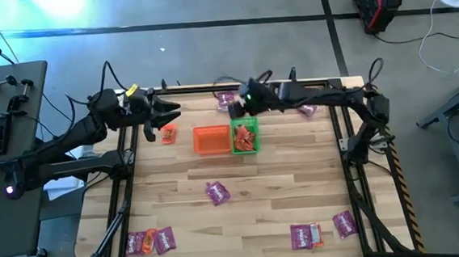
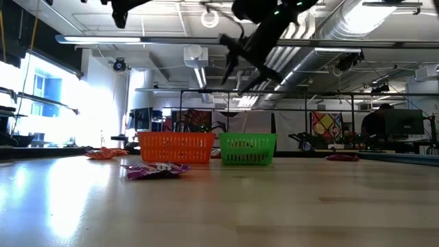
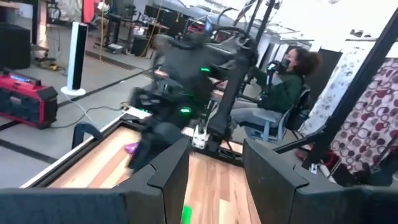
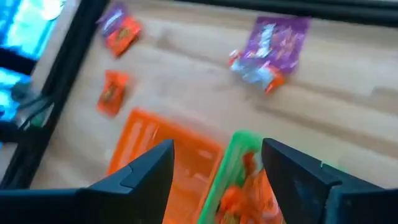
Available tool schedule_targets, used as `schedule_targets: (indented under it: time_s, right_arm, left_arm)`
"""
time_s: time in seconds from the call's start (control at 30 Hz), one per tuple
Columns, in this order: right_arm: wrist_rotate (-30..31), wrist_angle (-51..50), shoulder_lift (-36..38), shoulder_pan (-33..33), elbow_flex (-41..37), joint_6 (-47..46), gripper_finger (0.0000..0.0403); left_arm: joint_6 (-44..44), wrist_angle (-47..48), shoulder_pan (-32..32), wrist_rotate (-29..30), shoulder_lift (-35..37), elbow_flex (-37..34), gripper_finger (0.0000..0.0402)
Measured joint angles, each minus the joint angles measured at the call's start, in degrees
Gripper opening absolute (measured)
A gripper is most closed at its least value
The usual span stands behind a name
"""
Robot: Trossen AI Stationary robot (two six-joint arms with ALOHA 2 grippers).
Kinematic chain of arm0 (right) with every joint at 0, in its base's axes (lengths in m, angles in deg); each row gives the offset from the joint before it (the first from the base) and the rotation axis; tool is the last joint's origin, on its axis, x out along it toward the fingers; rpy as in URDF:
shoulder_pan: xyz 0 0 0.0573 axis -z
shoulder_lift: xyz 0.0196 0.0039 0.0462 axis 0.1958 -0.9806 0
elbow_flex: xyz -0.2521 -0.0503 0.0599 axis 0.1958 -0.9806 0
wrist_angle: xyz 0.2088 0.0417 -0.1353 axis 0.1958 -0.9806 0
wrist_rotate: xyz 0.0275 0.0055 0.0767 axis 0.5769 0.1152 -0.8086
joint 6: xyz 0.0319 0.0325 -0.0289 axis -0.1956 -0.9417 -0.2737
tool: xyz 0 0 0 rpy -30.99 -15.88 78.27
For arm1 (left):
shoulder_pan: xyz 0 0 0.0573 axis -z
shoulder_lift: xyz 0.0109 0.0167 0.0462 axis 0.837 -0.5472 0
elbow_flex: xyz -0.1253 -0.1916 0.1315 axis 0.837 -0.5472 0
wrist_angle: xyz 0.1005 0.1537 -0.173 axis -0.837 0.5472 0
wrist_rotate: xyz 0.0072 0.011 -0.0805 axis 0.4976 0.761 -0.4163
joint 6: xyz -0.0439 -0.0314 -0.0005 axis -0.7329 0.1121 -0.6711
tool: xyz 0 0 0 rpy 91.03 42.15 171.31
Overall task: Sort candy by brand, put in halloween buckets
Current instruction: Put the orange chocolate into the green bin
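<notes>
The orange bucket (image 1: 210, 139) and the green bucket (image 1: 245, 137) stand side by side at the table's far middle. Orange-red candy (image 4: 245, 193) lies in the green bucket (image 4: 231, 155); I see none in the orange bucket (image 4: 155, 149). My right gripper (image 4: 217, 149) hangs open and empty above the green bucket, also seen in the high view (image 1: 238, 105). My left gripper (image 1: 172, 115) is open and empty, raised left of the buckets, near a loose orange-red candy (image 1: 167, 134). A purple candy (image 1: 218, 193) lies mid-table.
More candy lies scattered: purple and orange-red packets at the near left corner (image 1: 151, 241), purple ones near right (image 1: 306, 235) (image 1: 345, 223), and purple ones at the far edge (image 1: 226, 100) (image 1: 307, 109). A seated person (image 3: 283, 87) is beyond the table.
</notes>
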Motion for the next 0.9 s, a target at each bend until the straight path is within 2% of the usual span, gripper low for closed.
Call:
schedule_targets:
  time_s: [0.27, 0.47, 0.67, 0.9]
  right_arm:
    - [-2.5, -12.6, -20.0, 6.7, 20.8, -0.5, 0.0238]
    - [-9.3, -16.6, -30.6, 9.9, 30.5, -1.5, 0.0238]
    - [-10.4, -21.1, -35.1, 11.1, 34.8, -2.4, 0.0237]
    - [-12.3, -20.1, -35.2, 11.1, 32.5, -3.8, 0.0222]
  left_arm:
    - [-0.2, 1.2, 0.1, 1.1, -0.7, 0.0, 0.0142]
    - [-1.3, 3.0, 0.1, 3.7, -2.6, 0.0, 0.0142]
    - [-1.8, 7.9, 0.1, 4.2, -5.3, 0.0, 0.0142]
    - [-0.4, 9.3, 0.1, 4.7, -7.9, 0.0, 0.0142]
